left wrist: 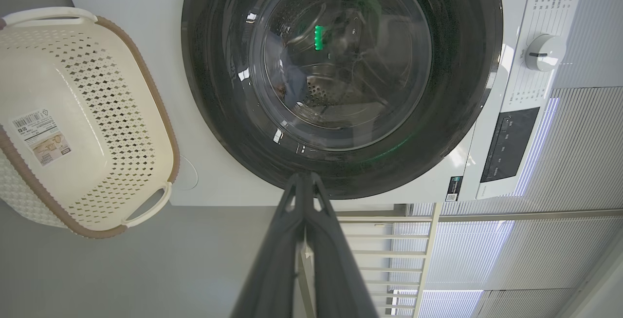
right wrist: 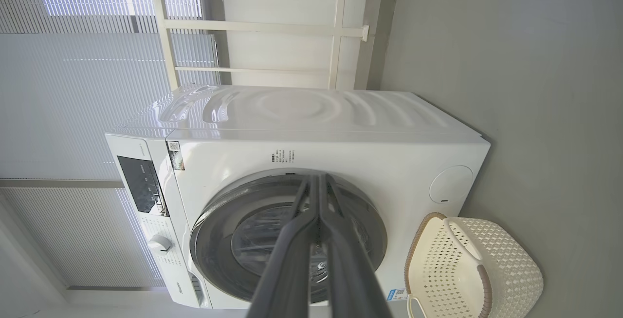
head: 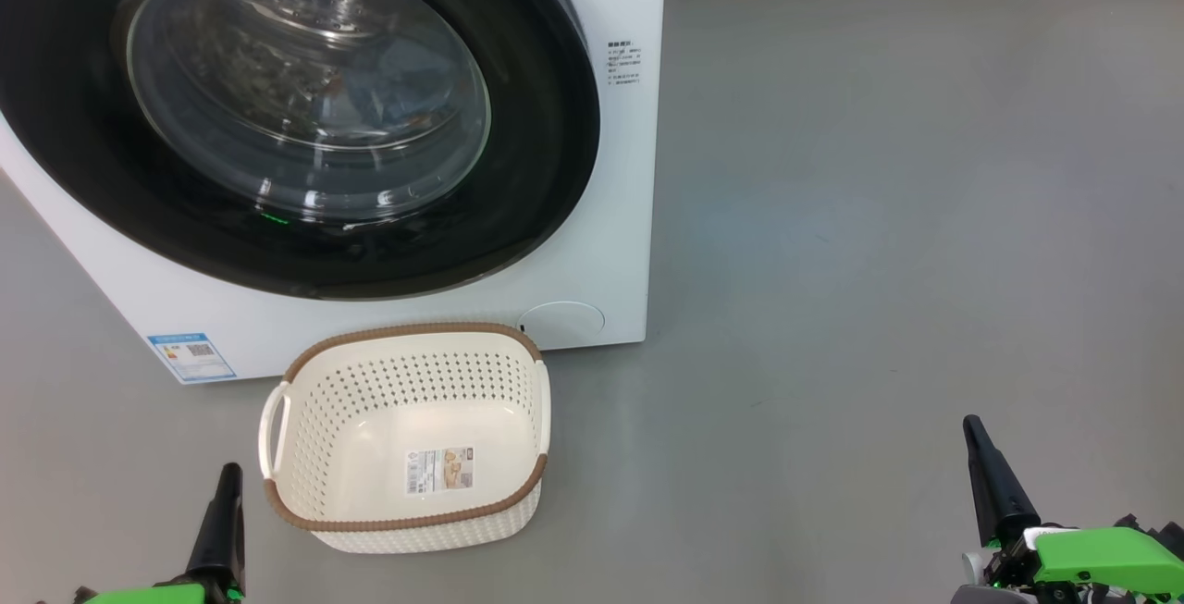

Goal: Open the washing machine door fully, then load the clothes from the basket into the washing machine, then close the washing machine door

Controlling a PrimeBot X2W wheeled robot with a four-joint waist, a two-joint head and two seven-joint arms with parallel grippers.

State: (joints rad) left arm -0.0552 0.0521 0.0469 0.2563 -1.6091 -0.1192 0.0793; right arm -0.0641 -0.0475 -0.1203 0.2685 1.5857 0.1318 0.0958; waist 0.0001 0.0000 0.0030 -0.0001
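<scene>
The washing machine point(head: 615, 215) is a white box, and its round washing machine door point(head: 546, 178), black-rimmed with a glass bowl, lies flush against the front. Behind the glass a bit of light blue clothes point(head: 400, 77) shows dimly in the drum. On the floor in front stands the cream basket point(head: 416, 373), with only a paper label on its bottom. Low at the left my left gripper point(head: 225, 484) is shut and holds nothing. Off to the right my right gripper point(head: 979, 447) is likewise shut. Both are well back from the door point(left wrist: 219, 94), and their fingertips point(right wrist: 319, 181) are pressed together.
Bare grey floor point(head: 879, 215) stretches to the right of the machine. The control panel and white dial point(left wrist: 545, 52) sit on the machine's top front. Behind the machine are window blinds point(right wrist: 73, 89) and a white rail frame point(right wrist: 263, 28).
</scene>
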